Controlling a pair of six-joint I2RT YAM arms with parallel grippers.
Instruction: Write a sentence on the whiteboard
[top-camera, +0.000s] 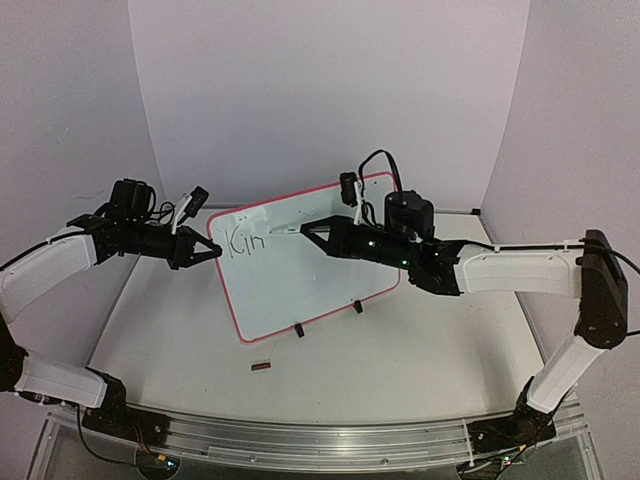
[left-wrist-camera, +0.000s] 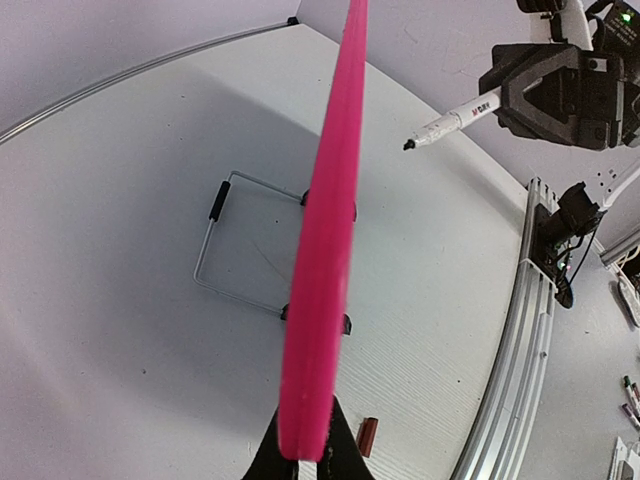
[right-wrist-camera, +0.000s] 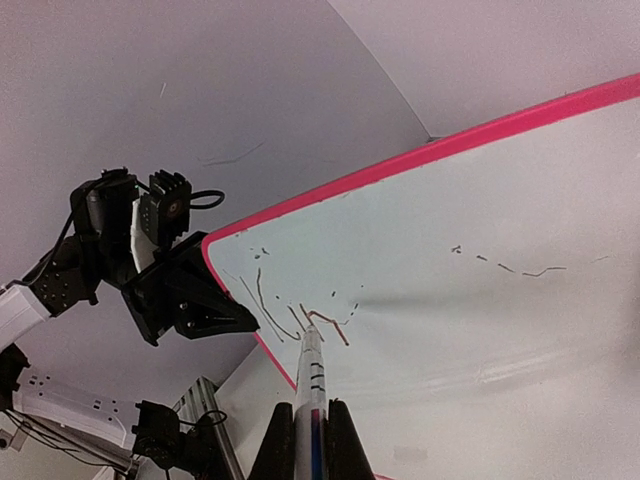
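Note:
The whiteboard stands tilted on its clip feet at mid table, red rim around it. Thin dark lettering reading "Kin" sits at its upper left. My left gripper is shut on the board's left rim, which shows edge-on in the left wrist view. My right gripper is shut on a white marker. The marker's tip points at the last letter. In the left wrist view the marker hangs a short gap off the board face.
A small red-brown cap lies on the table in front of the board, also in the left wrist view. A wire stand props the board from behind. White backdrop walls close the far side and both sides.

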